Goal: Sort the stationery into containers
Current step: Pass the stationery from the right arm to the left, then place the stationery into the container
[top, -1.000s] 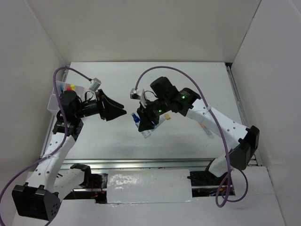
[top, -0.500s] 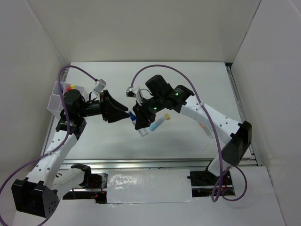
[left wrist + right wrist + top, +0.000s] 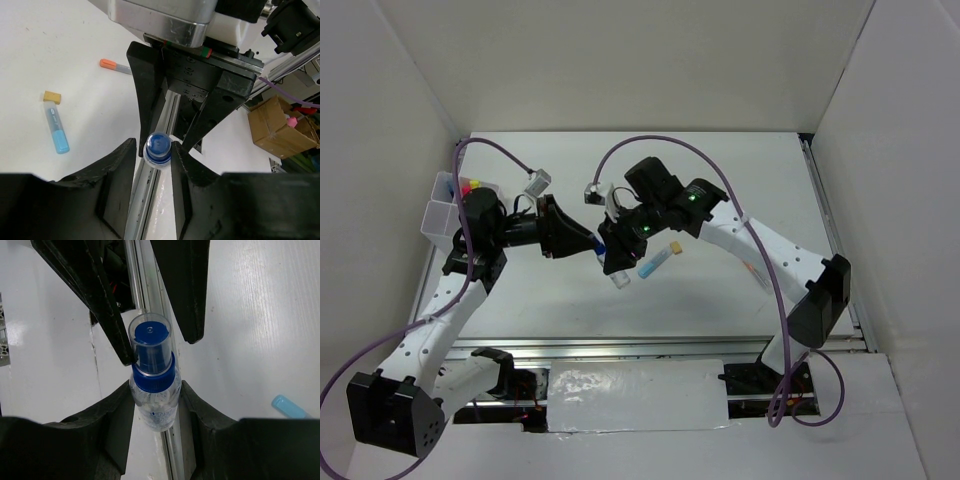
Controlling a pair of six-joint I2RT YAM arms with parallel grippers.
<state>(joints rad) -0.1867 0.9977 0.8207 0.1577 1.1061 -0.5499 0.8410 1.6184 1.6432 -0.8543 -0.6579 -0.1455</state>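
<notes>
My right gripper (image 3: 618, 260) (image 3: 155, 405) is shut on the clear body of the blue-capped bottle (image 3: 612, 262) (image 3: 152, 382), holding it in the air above the table's middle. The left gripper (image 3: 592, 245) (image 3: 153, 160) faces it from the left, its jaws around the bottle's cap (image 3: 158, 148). One finger touches the cap and a thin gap shows at the other. A light-blue marker (image 3: 657, 262) (image 3: 56, 130) lies on the table beside the right gripper. The white organizer box (image 3: 442, 208) stands at the far left behind the left arm, with pink and yellow caps in it.
An orange-capped tube (image 3: 112, 65) lies on the table past the marker. Thin pens (image 3: 757, 272) lie under the right arm's forearm. White walls close in the table on three sides. A metal rail (image 3: 620, 345) runs along the near edge.
The left gripper has moved right to the bottle's cap and its jaws have narrowed around it. The right gripper has carried the bottle slightly left to meet it.
</notes>
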